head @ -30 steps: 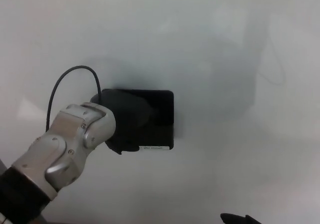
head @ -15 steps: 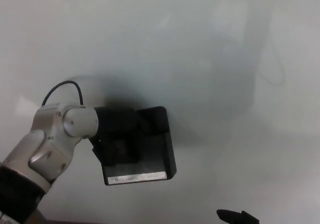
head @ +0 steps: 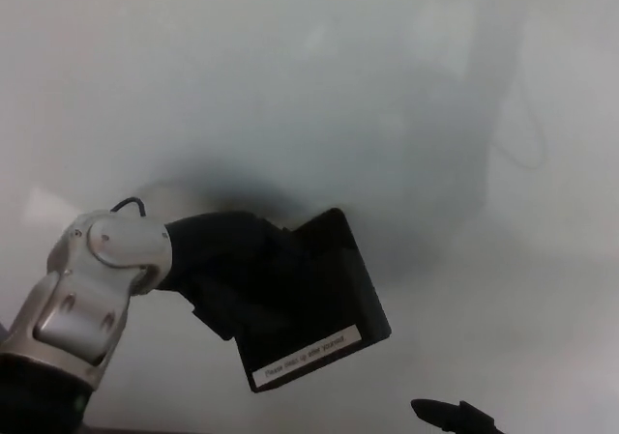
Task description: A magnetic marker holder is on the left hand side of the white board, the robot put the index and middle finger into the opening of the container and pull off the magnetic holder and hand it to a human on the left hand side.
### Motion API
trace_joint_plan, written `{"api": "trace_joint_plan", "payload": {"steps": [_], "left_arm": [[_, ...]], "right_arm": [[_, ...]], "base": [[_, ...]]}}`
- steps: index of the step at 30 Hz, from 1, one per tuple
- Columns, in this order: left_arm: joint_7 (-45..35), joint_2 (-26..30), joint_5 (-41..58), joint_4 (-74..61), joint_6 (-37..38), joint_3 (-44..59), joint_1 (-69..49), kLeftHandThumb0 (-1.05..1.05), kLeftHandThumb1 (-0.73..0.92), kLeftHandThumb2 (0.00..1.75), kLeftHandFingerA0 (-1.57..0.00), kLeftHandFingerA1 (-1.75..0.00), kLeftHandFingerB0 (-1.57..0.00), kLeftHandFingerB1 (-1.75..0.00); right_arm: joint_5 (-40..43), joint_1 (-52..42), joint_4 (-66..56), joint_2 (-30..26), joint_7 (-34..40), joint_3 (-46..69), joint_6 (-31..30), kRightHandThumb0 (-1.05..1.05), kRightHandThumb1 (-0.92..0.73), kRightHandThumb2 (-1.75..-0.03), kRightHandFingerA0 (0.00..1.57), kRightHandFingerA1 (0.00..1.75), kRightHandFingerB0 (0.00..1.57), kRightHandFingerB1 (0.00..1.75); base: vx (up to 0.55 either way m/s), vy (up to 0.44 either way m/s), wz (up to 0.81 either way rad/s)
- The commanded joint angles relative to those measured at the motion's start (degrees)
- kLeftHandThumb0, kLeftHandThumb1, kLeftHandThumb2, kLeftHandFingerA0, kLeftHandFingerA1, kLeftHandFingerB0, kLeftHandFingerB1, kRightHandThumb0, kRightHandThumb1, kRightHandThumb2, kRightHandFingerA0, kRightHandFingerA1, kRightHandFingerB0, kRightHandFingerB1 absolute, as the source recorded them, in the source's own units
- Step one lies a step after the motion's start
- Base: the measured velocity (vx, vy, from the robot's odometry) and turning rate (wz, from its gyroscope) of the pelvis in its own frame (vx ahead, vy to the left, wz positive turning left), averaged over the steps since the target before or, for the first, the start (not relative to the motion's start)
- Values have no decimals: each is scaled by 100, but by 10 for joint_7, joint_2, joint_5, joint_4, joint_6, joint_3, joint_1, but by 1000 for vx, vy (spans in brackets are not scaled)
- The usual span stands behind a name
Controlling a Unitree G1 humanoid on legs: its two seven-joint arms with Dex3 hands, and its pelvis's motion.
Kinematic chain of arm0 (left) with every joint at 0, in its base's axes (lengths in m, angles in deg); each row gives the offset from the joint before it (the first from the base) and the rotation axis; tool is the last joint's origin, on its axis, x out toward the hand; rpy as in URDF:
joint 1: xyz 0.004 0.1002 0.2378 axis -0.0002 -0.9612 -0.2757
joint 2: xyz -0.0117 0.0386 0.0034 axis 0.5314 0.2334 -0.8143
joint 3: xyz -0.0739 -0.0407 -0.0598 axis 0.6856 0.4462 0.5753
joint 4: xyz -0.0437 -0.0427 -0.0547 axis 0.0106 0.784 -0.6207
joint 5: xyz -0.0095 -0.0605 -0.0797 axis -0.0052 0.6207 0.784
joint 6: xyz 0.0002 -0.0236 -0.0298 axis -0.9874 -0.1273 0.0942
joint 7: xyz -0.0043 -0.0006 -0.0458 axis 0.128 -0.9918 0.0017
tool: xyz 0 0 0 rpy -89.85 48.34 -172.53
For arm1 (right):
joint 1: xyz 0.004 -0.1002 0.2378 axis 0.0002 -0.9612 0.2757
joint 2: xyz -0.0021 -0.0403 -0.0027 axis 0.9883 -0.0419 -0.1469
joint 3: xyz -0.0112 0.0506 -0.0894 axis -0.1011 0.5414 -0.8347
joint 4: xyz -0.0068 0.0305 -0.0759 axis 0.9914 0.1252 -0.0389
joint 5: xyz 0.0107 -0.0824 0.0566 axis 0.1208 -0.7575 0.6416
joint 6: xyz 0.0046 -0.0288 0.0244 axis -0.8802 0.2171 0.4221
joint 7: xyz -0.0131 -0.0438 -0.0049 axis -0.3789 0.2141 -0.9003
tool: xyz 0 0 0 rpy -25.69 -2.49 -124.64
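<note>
Left hand (head: 227,265) grips tilted holder (head: 324,303); fingers hidden inside.

One view only — the head camera, mounted on the robot's head and facing the whiteboard (head: 319,86) close up, so that the pale board surface fills almost the whole picture with only a sliver of its edge showing at the bottom left. The robot's left arm enters from the lower left corner, its left hand (head: 227,270) reaching toward picture centre, where the black magnetic holder (head: 314,308) sits tilted and large. A dark tip of the right hand (head: 453,417) just pokes in at the bottom edge, right of centre. No second view, so no shared ground between cameras.
</note>
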State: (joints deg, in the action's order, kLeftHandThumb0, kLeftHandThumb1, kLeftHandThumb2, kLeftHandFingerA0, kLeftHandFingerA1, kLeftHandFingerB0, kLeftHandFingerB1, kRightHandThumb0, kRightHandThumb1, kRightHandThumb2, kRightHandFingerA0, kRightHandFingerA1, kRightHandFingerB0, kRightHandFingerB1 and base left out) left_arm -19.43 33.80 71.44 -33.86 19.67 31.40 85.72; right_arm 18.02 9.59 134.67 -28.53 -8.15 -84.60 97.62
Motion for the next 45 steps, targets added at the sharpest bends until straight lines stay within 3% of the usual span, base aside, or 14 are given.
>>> {"api": "trace_joint_plan", "payload": {"steps": [1,2,3,8,9,14,21,26,31,36,40,42,43,45], "left_arm": [[-56,-93,312,-74,-194,172,-128,-7,69,69,-80,-155,-86,-109],[-57,-105,338,-83,-215,188,-141,-7,69,69,-80,-155,-86,-109],[-64,-117,375,-99,-240,207,-163,-14,71,73,-82,-155,-89,-90],[-83,-131,425,-119,-274,235,-192,-14,70,74,-84,-155,-89,-84],[-63,-157,474,-131,-299,272,-219,-25,65,59,-90,-155,-95,-62],[-59,-192,569,-130,-313,344,-271,-36,58,60,-93,-140,-82,-58],[-83,-210,635,-129,-315,384,-306,-41,69,63,-95,-139,-76,-67],[-96,-208,663,-135,-325,403,-315,-41,74,63,-97,-132,-72,-104],[-97,-212,688,-133,-336,424,-323,-46,74,64,-99,-135,-76,-105],[-90,-214,711,-145,-344,439,-328,-47,76,63,-102,-125,-80,-78],[-91,-212,728,-154,-343,449,-322,-49,71,62,-102,-124,-84,-83],[-101,-217,741,-159,-332,455,-318,-49,65,60,-106,-106,-87,-64],[-140,-205,731,-136,-331,452,-307,-57,51,56,-103,-74,-85,-46],[-187,-190,718,-109,-331,449,-294,-57,51,56,-103,-74,-85,-46]], "right_arm": [[-4,-7,6,-4,2,-3,-8,-42,-66,-63,85,53,60,45],[-3,-8,6,-2,1,-3,-6,-42,-66,-63,85,53,60,45],[-2,-9,7,-1,1,-3,-5,-42,-66,-63,86,53,60,45],[-5,-11,10,-1,5,-6,-2,-43,-66,-63,86,54,59,45],[-5,-13,9,-1,5,-5,-2,-43,-66,-63,86,54,59,45],[-8,-14,6,-1,8,-5,-5,-43,-67,-63,86,54,58,45],[-14,-15,2,-1,11,-8,-9,-44,-66,-63,86,53,58,45],[-15,-11,5,-1,15,-8,-3,-43,-67,-63,86,54,59,45],[-16,-13,4,1,17,-10,-5,-44,-66,-64,86,53,58,45],[-22,-10,6,1,26,-13,-1,-42,-66,-63,86,54,60,46],[-20,-6,7,4,24,-13,-6,-39,-70,-61,89,52,63,45],[-20,-3,8,4,25,-13,-6,-39,-70,-61,90,52,63,45],[-20,-2,8,4,25,-13,-5,-41,-65,-63,88,54,60,46],[-21,-2,8,4,25,-13,-4,-41,-65,-63,88,54,60,46]], "base": [[0,0,0],[0,0,0],[0,0,0],[0,0,0],[0,0,0],[0,0,0],[0,0,0],[0,0,0],[0,0,0],[0,0,0],[0,0,0],[0,0,0],[0,0,0],[0,0,0]]}}
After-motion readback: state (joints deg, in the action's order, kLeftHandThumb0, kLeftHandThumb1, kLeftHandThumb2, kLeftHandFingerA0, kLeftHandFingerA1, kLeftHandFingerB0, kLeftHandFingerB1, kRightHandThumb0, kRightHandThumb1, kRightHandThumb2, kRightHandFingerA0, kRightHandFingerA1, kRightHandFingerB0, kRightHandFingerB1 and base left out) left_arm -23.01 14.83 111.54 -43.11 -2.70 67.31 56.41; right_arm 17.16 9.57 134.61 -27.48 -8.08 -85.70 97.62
